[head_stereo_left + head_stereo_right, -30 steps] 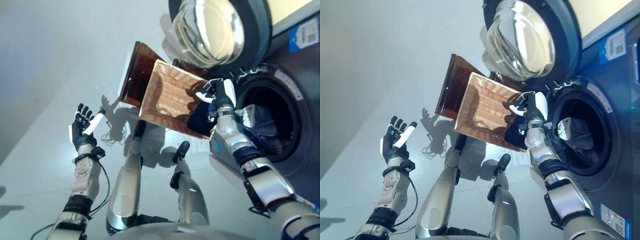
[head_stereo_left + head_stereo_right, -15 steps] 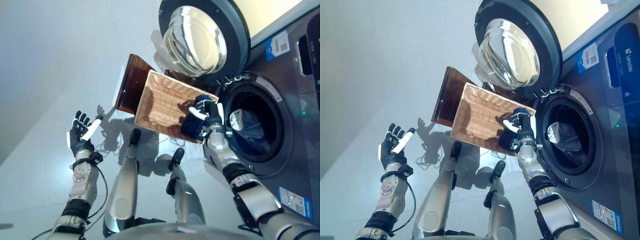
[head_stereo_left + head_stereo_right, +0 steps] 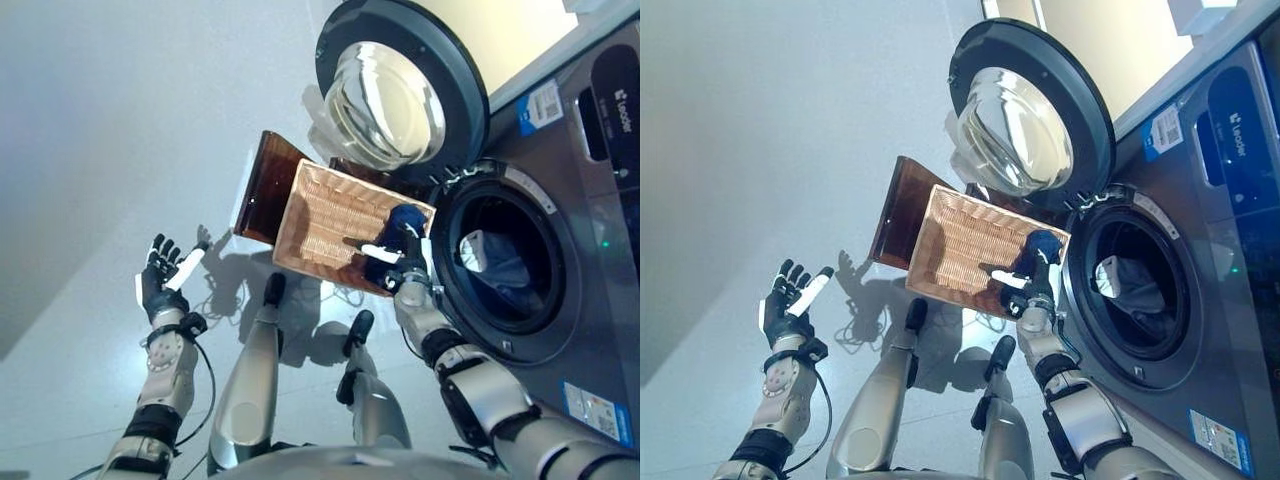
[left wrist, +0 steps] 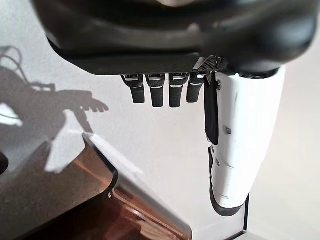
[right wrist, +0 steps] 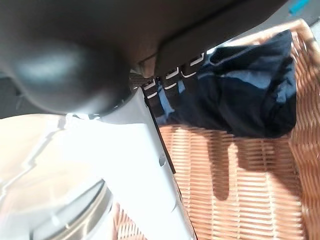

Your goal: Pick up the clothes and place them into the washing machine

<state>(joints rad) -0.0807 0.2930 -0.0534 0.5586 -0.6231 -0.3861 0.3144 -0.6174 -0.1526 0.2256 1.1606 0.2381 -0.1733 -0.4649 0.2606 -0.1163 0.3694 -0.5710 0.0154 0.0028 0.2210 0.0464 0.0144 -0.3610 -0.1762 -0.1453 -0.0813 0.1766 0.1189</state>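
Right wrist view: right hand (image 5: 125, 90) fingertips hidden behind dark garment (image 5: 245, 95)

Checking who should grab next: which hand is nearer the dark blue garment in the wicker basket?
Right. The right hand reaches into the wicker basket right at the dark blue garment; the left hand hangs open over the floor, far beyond the basket.
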